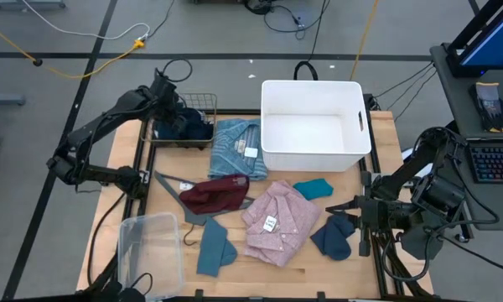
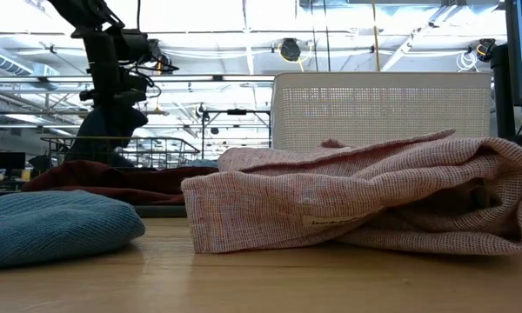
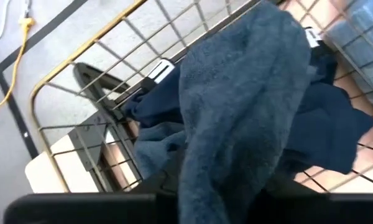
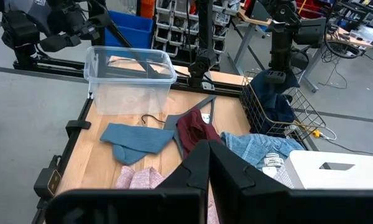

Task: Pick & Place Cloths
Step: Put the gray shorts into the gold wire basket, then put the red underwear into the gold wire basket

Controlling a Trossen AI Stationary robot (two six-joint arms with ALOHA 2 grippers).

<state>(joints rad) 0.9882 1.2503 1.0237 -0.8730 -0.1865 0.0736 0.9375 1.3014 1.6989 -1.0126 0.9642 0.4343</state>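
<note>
My left gripper [image 1: 168, 107] hangs over the wire basket [image 1: 203, 102] at the table's far left corner, shut on a dark blue fuzzy cloth [image 3: 236, 106]. A navy cloth [image 3: 336, 130] lies in the basket beneath it. My right gripper [image 4: 208, 168] is shut and holds nothing, waiting high at the table's right edge [image 1: 350, 207]. On the table lie the light blue striped shirt [image 1: 235, 144], the maroon piece [image 1: 216, 193], the pink tagged shirt [image 1: 277, 220], the small teal piece [image 1: 313, 188], a dark navy piece [image 1: 335, 236] and a slate-blue piece [image 1: 214, 247]. My left gripper holds the dark blue fuzzy cloth by its upper end [image 3: 205, 180] from above, pointing down. The cloth itself hides the fingers. It hangs slack below the gripper [image 2: 109, 130], and its lower part reaches into the wire basket onto the navy cloth.
A white bin [image 1: 272, 155] stands at the table's far middle. A clear plastic container [image 1: 151, 252] sits at the near left corner. A grey hanger [image 1: 169, 182] lies partly under the maroon piece. Bare wood shows along the near edge and right of the teal piece.
</note>
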